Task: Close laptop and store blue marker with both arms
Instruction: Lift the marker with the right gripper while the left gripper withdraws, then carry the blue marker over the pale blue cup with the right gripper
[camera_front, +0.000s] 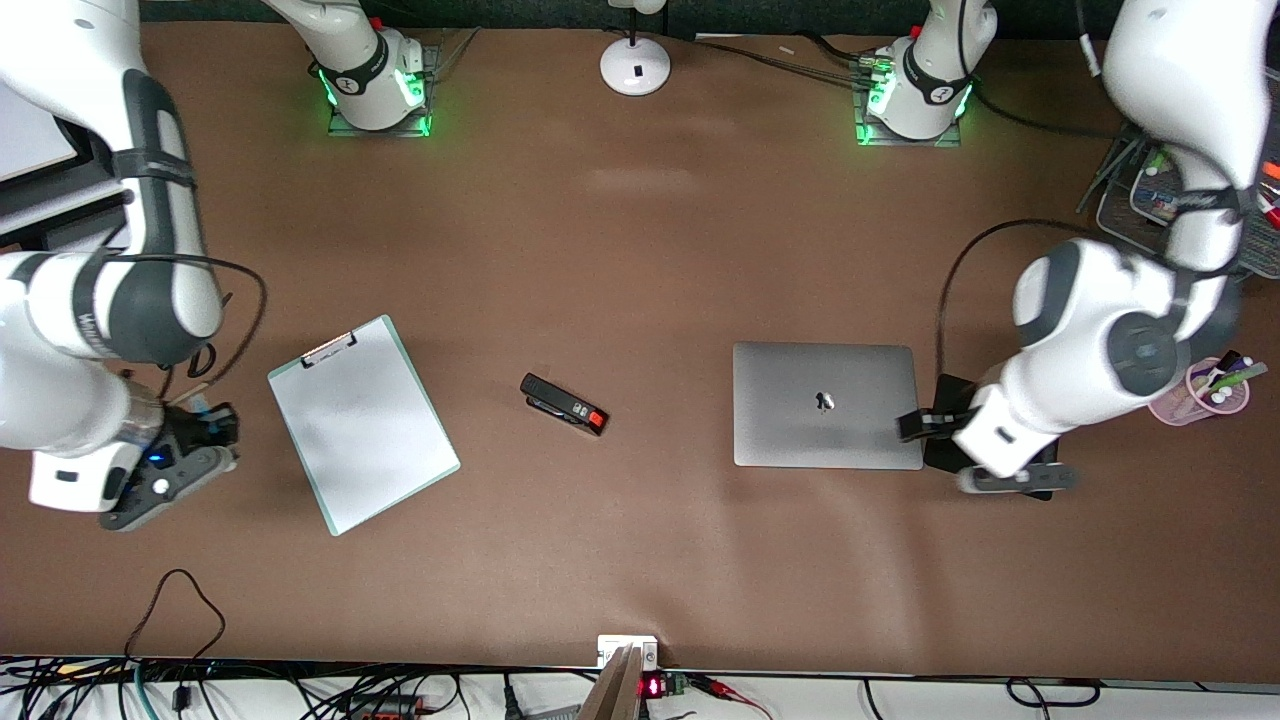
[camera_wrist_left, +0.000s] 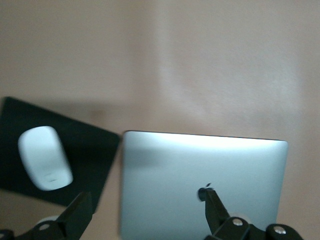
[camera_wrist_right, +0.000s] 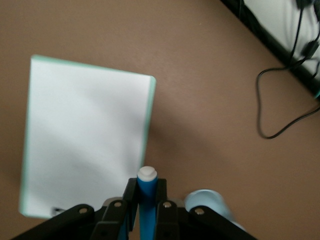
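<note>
The laptop (camera_front: 825, 405) lies shut on the brown table, its silver lid with the dark apple logo facing up; the left wrist view shows that lid (camera_wrist_left: 200, 175) too. My left gripper (camera_front: 918, 426) hangs open over the laptop's edge toward the left arm's end of the table, one fingertip (camera_wrist_left: 210, 200) above the logo, nothing between the fingers. My right gripper (camera_front: 205, 425) is over the table beside the clipboard, shut on the blue marker (camera_wrist_right: 147, 200). The marker's white end pokes out past the fingers, and only a blue glint (camera_front: 200, 408) shows in the front view.
A white clipboard (camera_front: 362, 423) with a green rim lies toward the right arm's end. A black stapler (camera_front: 564, 404) sits mid-table. A black mouse pad (camera_wrist_left: 85, 150) with a white mouse (camera_wrist_left: 45, 157) lies beside the laptop. A pink pen cup (camera_front: 1210, 392) stands under the left arm.
</note>
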